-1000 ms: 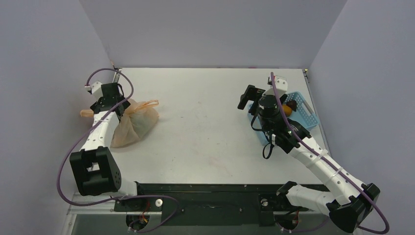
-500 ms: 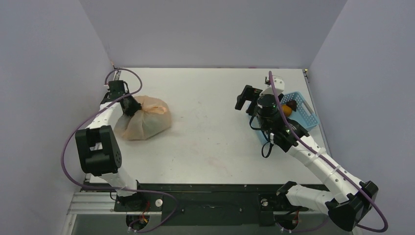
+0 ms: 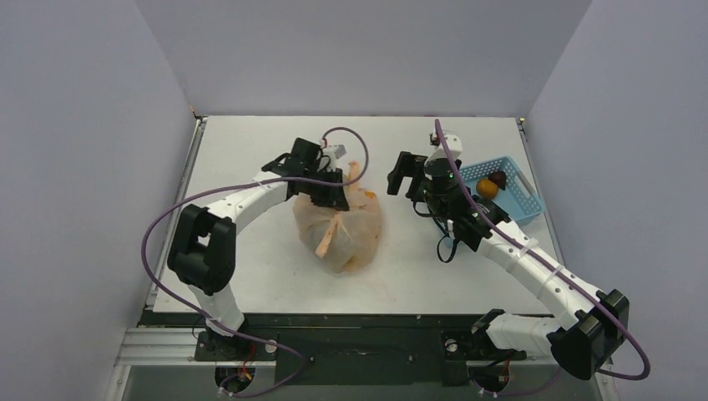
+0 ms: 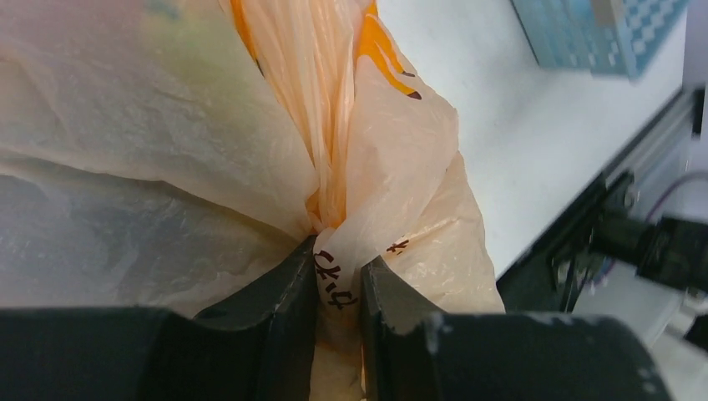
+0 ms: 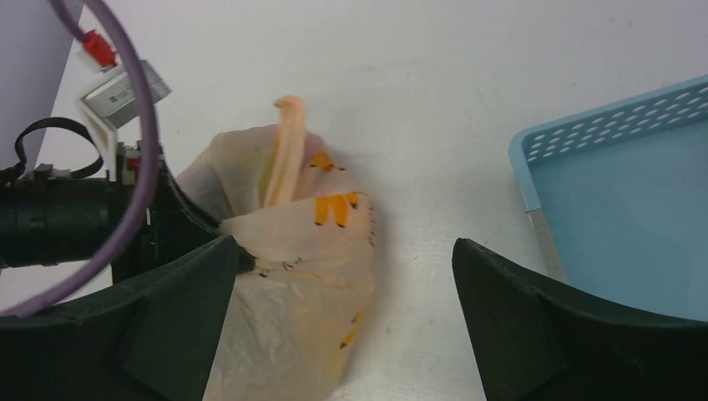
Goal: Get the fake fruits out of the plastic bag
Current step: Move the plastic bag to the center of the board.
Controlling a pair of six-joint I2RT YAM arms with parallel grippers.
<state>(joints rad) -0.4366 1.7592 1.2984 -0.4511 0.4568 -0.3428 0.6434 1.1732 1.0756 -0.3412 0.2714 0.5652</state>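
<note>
The plastic bag (image 3: 344,224), peach-orange with banana prints, bulges at the middle of the table. My left gripper (image 3: 331,194) is shut on its bunched neck; in the left wrist view the film (image 4: 250,125) is pinched between both fingers (image 4: 338,284). A pale green patch (image 4: 179,50) shows through the film; the other contents are hidden. One loop handle (image 5: 288,146) sticks up. My right gripper (image 3: 404,174) hangs open just right of the bag (image 5: 292,251), jaws wide (image 5: 342,246) and holding nothing. An orange fruit (image 3: 487,189) and a dark maroon one (image 3: 498,177) lie in the basket.
The light blue perforated basket (image 3: 524,203) stands at the right edge of the table, behind my right arm; its corner shows in the right wrist view (image 5: 634,209) and the left wrist view (image 4: 601,33). Purple cables loop over both arms.
The left gripper closed on the bag's neck and carried the bag from the far left to the table's middle. The right gripper drifted slightly left, still open.
</note>
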